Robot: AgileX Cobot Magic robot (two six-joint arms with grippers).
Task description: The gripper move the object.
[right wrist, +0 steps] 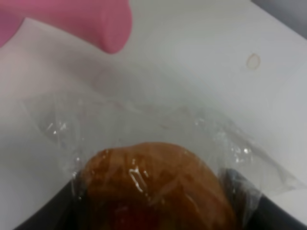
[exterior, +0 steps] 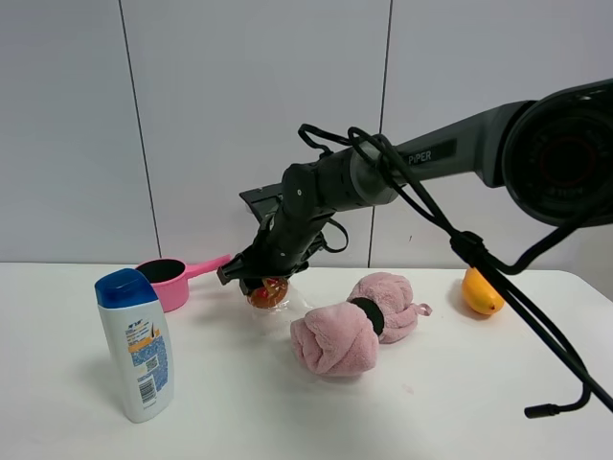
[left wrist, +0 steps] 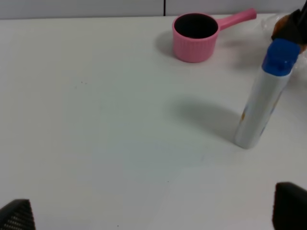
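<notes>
The tart [exterior: 268,291], golden-brown with red on top and wrapped in loose clear plastic, is at table level just right of the pink scoop. My right gripper [exterior: 257,276], a black claw on the thick black arm, reaches across the middle and sits over the tart. In the right wrist view the tart [right wrist: 153,182] fills the space between the two black fingers [right wrist: 64,208], which press the plastic on both sides. My left gripper [left wrist: 153,218] is open and empty, with only its tips showing over bare table. It is not in the exterior view.
A pink scoop [exterior: 165,282] with a handle lies left of the tart and also shows in the left wrist view [left wrist: 194,31]. A white bottle with a blue cap [exterior: 134,345] stands front left. A rolled pink towel [exterior: 354,321] lies right of the tart. A mango [exterior: 481,292] lies far right.
</notes>
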